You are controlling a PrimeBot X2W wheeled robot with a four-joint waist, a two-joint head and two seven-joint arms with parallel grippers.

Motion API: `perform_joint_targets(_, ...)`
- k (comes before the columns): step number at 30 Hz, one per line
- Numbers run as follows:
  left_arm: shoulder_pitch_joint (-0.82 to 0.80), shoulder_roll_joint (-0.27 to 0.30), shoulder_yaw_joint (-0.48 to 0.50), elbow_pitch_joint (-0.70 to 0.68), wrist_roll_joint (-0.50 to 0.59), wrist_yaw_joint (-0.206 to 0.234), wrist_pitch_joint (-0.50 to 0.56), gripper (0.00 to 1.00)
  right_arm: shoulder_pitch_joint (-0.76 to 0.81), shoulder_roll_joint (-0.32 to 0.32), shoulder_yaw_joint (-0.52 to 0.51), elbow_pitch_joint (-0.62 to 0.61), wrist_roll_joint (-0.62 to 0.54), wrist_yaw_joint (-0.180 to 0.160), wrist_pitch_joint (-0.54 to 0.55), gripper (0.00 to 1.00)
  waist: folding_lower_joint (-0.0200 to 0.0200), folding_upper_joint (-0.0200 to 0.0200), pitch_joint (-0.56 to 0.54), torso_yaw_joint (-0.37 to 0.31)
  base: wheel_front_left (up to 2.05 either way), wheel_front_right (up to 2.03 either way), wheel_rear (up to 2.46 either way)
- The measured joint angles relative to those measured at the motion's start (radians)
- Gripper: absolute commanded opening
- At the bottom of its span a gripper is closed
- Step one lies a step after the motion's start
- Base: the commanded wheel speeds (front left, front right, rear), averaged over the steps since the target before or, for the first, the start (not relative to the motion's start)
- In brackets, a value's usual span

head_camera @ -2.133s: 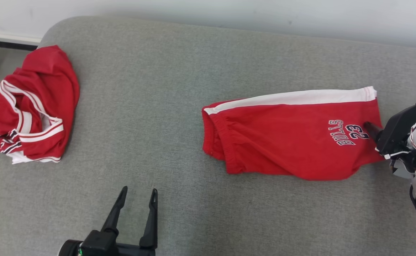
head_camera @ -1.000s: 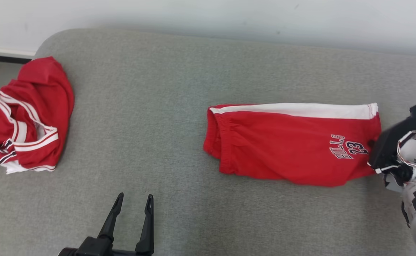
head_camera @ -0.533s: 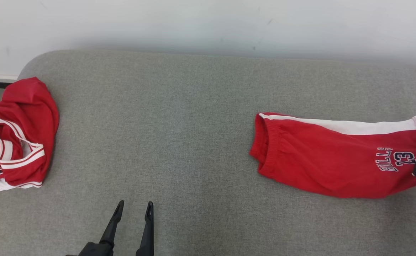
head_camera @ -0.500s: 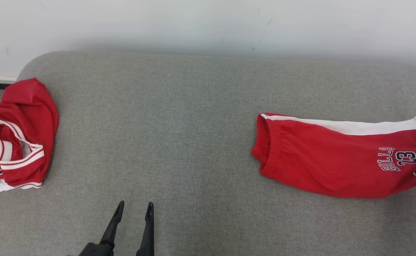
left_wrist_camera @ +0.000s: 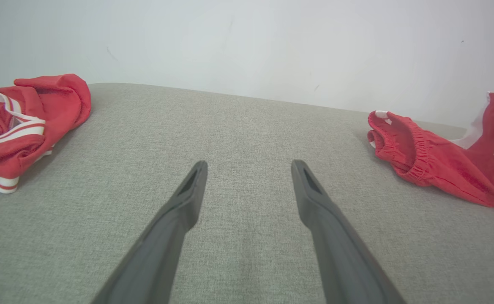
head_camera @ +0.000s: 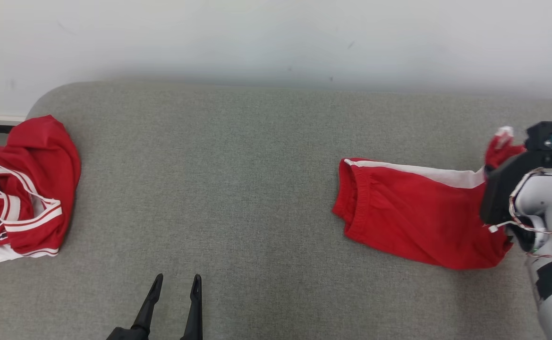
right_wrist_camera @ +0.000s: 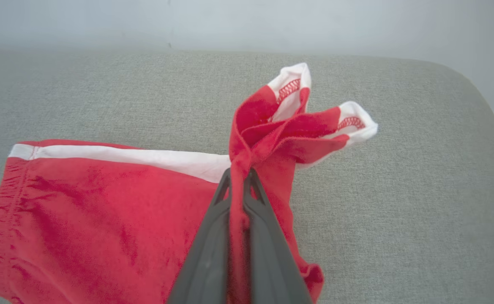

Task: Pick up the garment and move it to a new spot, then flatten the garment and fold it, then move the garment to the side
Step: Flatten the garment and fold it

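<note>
1. The grey padded surface (head_camera: pixel 238 170) spans the scene from left to right. A white wall (head_camera: pixel 257 38) stands along its far edge.
2. The red shorts (head_camera: pixel 408 222) lie on the right part of the surface. The elastic waistband points left. A white side stripe runs along the far edge. The waistband end and middle rest flat on the surface. The right hem end is raised off the surface and bunched into a fold, with two white-edged corners standing above the grip point.
3. A red jersey (head_camera: pixel 21 189) with white trim lies crumpled at the far left edge of the surface, well apart from the shorts.
4. The right gripper (right_wrist_camera: pixel 239 175) is at the right end of the shorts. Its jaws are pressed together, with the bunched hem fabric clamped between them.
5. The left gripper (head_camera: pixel 177 278) hovers over bare surface at the near left. Its jaws are fully spread and hold nothing. It touches neither piece of clothing.
</note>
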Motion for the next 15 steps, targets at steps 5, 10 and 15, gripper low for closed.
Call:
perform_joint_targets(5, 0.004, -0.003, 0.000, 0.005, -0.002, -0.001, 0.000, 1.00, 0.037, 0.028, 0.108, -0.116, 0.042, 0.000, 0.057, 0.00, 0.0000, 0.0000, -0.010, 0.015, 0.00, 0.00, 0.00)
perform_joint_targets(10, 0.009, -0.007, 0.002, 0.008, -0.006, -0.002, 0.000, 1.00, 0.059, 0.058, 0.189, -0.179, 0.082, 0.000, 0.097, 0.00, 0.0000, 0.0000, -0.017, 0.038, 0.00, 0.00, 0.00)
perform_joint_targets(15, 0.015, -0.010, 0.002, 0.012, -0.010, -0.003, 0.000, 1.00, 0.060, 0.097, 0.229, -0.181, 0.089, 0.000, 0.120, 0.00, 0.0000, 0.0000, -0.018, 0.065, 0.00, 0.00, 0.00)
